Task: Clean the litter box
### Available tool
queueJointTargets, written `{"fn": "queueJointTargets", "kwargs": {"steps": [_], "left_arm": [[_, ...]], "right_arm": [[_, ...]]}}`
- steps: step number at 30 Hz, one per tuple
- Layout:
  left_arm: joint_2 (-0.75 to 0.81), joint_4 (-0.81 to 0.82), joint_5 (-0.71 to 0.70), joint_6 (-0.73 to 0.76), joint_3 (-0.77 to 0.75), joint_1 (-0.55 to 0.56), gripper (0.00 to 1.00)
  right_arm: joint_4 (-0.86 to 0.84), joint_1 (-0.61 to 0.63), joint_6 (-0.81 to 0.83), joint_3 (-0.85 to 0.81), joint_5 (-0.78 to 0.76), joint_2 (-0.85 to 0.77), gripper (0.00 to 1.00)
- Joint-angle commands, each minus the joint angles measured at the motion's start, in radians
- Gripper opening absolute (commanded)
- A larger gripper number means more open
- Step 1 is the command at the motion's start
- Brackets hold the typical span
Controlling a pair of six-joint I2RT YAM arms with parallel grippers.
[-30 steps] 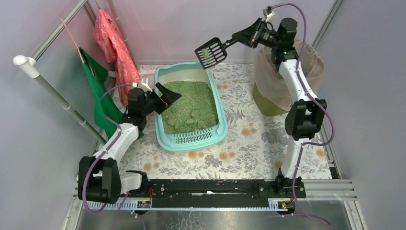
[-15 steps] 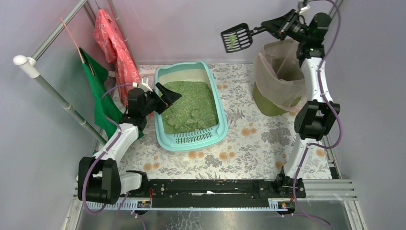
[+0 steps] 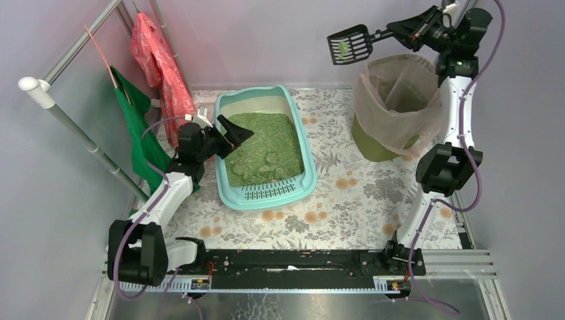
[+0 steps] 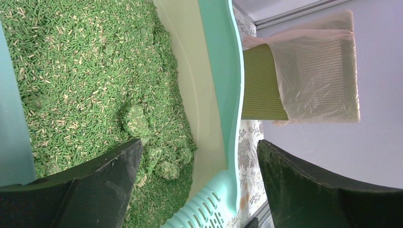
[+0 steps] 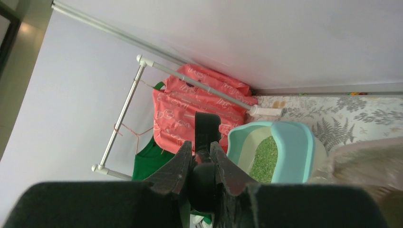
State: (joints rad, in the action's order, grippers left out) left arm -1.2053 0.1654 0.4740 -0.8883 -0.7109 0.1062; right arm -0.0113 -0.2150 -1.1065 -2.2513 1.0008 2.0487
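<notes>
**Scoop's up by the bin, litter box parked centre-left on the surface**

Top view: the litter box (image 3: pixel 270 192) sits centre-left on the floral surface (image 3: pixel 346 200). It's pale turquoise with a wide rim, a slotted step at its lower end, and green granules (image 3: pixel 266 137) with a few clumps inside. The left tool (image 3: pixel 233 130) hangs spread wide over its left rim, holding nothing. Upper right, the right tool (image 3: pixel 403 29) is pinched narrow on a black slotted scoop (image 3: pixel 348 45) with some green on it, up-left of the bagged bin (image 3: pixel 373 143).

Left wrist view: the left tool (image 4: pixel 197 156) gapes wide, clumps (image 4: pixel 135 121) at lower left, and the box rim (image 4: pixel 218 71) runs up the middle.

Right wrist view: the right tool (image 5: pixel 202 161) is clamped on the scoop handle (image 5: pixel 206 126), with the box (image 5: pixel 297 147) at lower right.

My guess is it's a stiff, smooth plastic tray, heavy-ish with loose fill that shifts, so I'd grab the wide rim.
</notes>
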Motion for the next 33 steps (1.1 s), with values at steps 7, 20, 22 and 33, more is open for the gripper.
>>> {"fn": "queueJointTargets", "kwargs": {"steps": [7,20,22,33], "left_arm": [[0.016,0.06,0.006,-0.001,-0.002,0.013,0.99],[0.01,0.065,0.003,-0.001,0.002,0.023,0.99],[0.009,0.063,0.002,0.0,0.003,0.024,0.99],[0.0,0.071,0.005,-0.003,0.005,0.029,0.99]], "right_arm": [[0.089,-0.146,0.031,-0.048,0.02,-0.051,0.0],[0.366,-0.176,0.298,-0.097,-0.106,-0.097,0.0],[0.371,-0.18,0.304,-0.091,-0.106,-0.101,0.0],[0.448,-0.21,0.398,-0.059,-0.169,-0.16,0.0]]}}
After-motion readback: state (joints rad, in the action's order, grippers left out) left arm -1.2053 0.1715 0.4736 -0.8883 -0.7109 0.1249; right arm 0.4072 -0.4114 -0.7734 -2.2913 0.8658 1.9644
